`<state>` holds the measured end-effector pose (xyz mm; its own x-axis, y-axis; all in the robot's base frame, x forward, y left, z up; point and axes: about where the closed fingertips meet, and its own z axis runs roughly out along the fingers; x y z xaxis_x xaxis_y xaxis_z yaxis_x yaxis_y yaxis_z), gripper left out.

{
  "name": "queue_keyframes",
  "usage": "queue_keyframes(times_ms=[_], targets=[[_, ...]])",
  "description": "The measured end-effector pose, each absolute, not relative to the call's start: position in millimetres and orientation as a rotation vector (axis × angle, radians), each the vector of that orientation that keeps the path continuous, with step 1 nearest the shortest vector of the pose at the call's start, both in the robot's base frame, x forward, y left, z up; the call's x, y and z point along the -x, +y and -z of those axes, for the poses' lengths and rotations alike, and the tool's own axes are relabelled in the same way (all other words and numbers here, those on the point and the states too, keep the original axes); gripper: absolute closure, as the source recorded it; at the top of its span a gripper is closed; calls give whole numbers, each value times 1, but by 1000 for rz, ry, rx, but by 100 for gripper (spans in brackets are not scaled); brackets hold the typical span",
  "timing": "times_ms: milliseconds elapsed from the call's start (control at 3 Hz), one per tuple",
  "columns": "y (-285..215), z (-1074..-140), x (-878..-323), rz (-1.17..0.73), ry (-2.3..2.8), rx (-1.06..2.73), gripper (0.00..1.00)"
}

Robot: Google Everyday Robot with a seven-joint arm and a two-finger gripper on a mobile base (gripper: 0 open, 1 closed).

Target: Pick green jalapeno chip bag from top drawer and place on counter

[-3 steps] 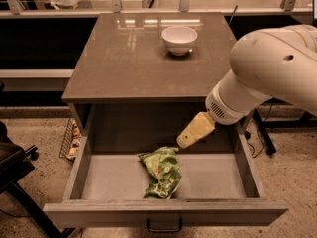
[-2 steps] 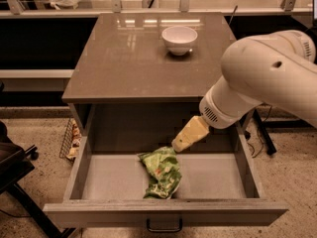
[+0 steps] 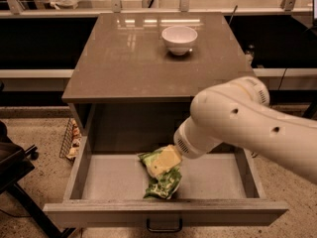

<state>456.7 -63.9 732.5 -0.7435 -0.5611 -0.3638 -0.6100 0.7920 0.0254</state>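
The gripper (image 3: 161, 164), a blunt tan wedge, is seen lowered into the open top drawer (image 3: 163, 213), pressed onto the upper half of the green jalapeno chip bag (image 3: 162, 185); whether it is released or clenched cannot be told. One bag is counted: crinkled, glossy green foil with pale patches, lying on the drawer floor near the middle, just behind the front panel. Behind the gripper, one thick, smooth, cream-white arm (image 3: 247, 125) with small dark holes is extended from the right. The drawer is a shallow grey box with a flat front and one dark loop handle (image 3: 164, 227). Above it, the counter (image 3: 138, 63) is shown as a glossy grey-brown square slab. One round white bowl (image 3: 179, 37) is set on its far side.
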Motion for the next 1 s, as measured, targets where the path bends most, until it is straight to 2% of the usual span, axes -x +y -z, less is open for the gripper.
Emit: queue_keyframes(times_ms=[667,1000], targets=[[-3,-675,-474,-232,2647,900,0],[12,-652,-477,-245,2663,894,0]])
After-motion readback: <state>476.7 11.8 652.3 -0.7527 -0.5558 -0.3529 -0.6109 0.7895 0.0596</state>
